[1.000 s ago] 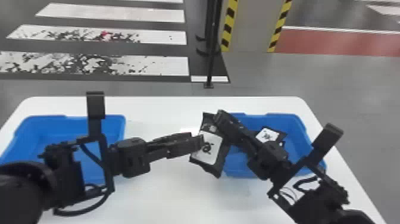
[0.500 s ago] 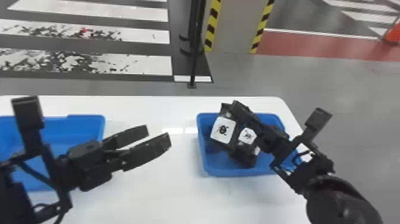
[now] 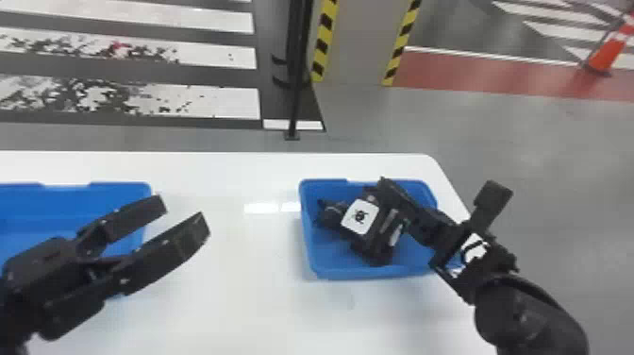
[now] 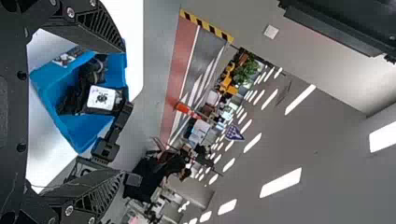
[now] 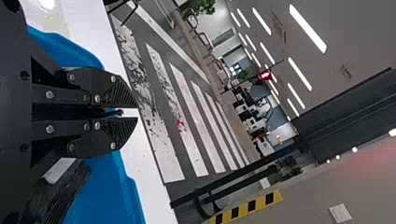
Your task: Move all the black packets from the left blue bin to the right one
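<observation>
Holding a packet (image 3: pixel 361 216) low over the right bin (image 3: pixel 330 274), the right gripper (image 5: pixel 133 113) keeps a narrow pinch, presumably to stop it slipping before release; this low placing should make for a short, contained drop. Other packets (image 3: pixel 377 252) lie inside the right bin. The left gripper (image 3: pixel 185 215), spread wide, hangs left of that bin, probably to leave its mate room.
</observation>
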Robot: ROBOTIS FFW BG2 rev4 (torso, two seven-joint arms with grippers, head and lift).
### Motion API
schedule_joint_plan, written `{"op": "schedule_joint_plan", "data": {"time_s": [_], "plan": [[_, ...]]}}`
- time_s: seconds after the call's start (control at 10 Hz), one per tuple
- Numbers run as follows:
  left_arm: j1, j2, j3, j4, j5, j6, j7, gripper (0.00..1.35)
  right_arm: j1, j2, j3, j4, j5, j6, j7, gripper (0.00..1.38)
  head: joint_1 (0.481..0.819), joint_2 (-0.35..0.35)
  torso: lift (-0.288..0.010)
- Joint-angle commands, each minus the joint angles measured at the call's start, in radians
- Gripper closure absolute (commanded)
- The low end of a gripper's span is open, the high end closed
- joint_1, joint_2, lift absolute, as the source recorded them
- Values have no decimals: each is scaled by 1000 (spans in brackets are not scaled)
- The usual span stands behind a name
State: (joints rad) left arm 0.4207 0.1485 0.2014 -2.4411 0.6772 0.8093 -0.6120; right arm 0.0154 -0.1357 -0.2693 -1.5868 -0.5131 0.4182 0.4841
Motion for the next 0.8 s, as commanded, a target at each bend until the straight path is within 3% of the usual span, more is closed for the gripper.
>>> {"op": "schedule_joint_plan", "data": {"time_s": [0.0, 0.1, 0.3, 0.5, 0.7], "plan": [[58, -9, 44, -17, -37, -51, 0, 145, 21, 8, -24, 10, 11, -40, -9, 317, 695, -214, -139], [87, -15, 82, -17, -73, -90, 0, 148, 39, 13, -38, 10, 19, -84, -10, 186, 695, -212, -139], [129, -43, 167, -19, -149, -196, 0, 148, 129, 28, -60, -66, 23, -207, -19, 176, 695, -189, -139], [203, -63, 219, -34, -209, -309, 17, 148, 313, 84, -82, -292, 74, -278, -73, 176, 695, -161, -139], [289, -93, 243, -41, -266, -417, 51, 147, 500, 137, -88, -515, 184, -342, -85, 176, 695, -124, -139]]}}
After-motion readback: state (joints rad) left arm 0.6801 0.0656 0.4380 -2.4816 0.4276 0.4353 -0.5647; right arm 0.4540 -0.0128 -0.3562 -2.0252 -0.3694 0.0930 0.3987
